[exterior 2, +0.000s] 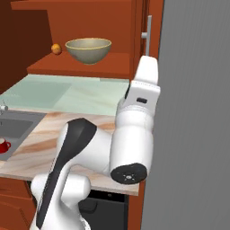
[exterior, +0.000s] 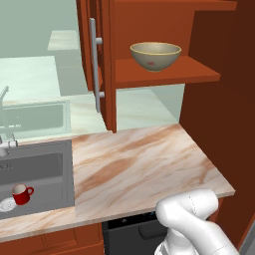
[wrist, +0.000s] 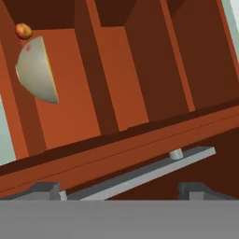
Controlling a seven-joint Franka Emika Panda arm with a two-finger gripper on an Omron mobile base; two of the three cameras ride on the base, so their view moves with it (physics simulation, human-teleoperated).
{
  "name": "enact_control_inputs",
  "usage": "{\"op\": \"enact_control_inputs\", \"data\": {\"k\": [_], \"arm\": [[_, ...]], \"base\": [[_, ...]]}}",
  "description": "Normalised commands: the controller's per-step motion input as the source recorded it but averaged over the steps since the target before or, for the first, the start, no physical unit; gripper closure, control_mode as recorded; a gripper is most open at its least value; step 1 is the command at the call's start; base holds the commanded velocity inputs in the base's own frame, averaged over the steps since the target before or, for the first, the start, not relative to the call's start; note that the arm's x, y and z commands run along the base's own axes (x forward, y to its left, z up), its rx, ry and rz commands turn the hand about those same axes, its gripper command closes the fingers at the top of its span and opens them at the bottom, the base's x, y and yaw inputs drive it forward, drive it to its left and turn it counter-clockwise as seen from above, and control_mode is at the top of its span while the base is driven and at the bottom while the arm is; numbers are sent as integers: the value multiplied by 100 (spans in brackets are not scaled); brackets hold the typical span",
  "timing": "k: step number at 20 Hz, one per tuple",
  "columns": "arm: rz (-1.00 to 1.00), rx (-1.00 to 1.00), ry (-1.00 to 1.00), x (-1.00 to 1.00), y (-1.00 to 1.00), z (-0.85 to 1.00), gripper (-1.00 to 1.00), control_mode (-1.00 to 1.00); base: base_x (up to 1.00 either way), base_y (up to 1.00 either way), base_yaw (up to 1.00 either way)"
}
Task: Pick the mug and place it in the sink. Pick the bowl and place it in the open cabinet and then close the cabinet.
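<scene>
The olive-tan bowl (exterior: 155,55) (exterior 2: 88,49) stands upright on the inner shelf of the reddish-brown wall cabinet (exterior: 199,74); in the hand view the bowl (wrist: 37,72) shows on its side at the upper left. The red mug (exterior: 21,194) (exterior 2: 3,145) sits inside the dark grey sink (exterior: 47,167) beside the pale drain. My gripper (wrist: 120,190) is open with nothing between its fingertips (wrist: 46,189). Close ahead of it, the right door's silver bar handle (wrist: 140,172) slants across the gap. My arm (exterior 2: 143,90) reaches up along that door's edge.
The left cabinet door (exterior: 107,64) hangs open over the counter with its long handle (exterior: 94,64). A small orange ball (exterior 2: 56,48) (wrist: 23,31) lies on the shelf behind the bowl. The marble counter (exterior: 134,164) runs right of the sink. A faucet (exterior: 5,144) stands at the sink's back.
</scene>
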Motion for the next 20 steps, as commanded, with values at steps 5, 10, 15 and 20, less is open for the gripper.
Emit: {"op": "enact_control_inputs", "data": {"k": [5,10,15,20], "arm": [[2,0,-2,47,3,-33,-100,-100],[2,0,-3,59,0,-23,-100,-100],[4,0,-2,67,0,-12,-100,-100],[10,0,0,81,21,-28,-100,-100]], "base": [[0,0,0],[0,0,0],[0,0,0],[0,0,0]]}}
